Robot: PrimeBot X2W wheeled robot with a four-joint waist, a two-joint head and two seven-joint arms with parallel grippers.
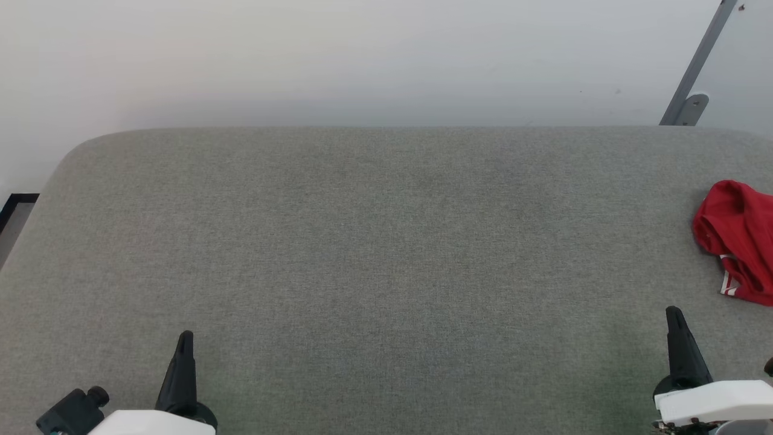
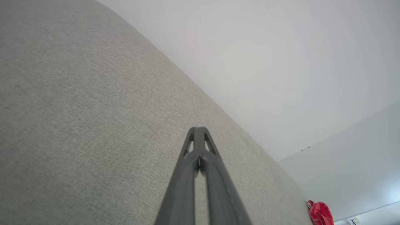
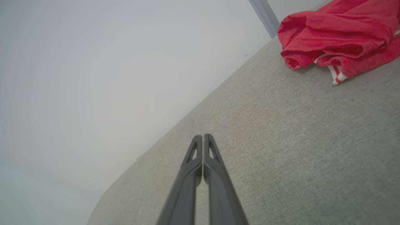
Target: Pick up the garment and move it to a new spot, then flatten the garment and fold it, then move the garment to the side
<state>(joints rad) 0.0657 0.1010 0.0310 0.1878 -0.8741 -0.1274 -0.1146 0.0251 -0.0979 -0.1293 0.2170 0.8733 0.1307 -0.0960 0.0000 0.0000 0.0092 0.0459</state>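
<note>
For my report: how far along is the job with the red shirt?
Nothing looks done: the bright red soft-fabric shirt lies crumpled on the grey fabric surface, far right. Nothing is in hand: left gripper and right gripper are shut and empty. Left: picking up, moving, flattening, folding, setting aside.

The grey surface [image 1: 386,241] lies open from left edge past centre; the garment [image 1: 740,241], heaped at the right edge, obstructs there.

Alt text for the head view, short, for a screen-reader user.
A crumpled red garment with white striped trim lies at the right edge of a grey fabric-covered surface, partly cut off by the frame. The left hand and right hand, both shut, sit at the lower corners, clear of it.
</note>
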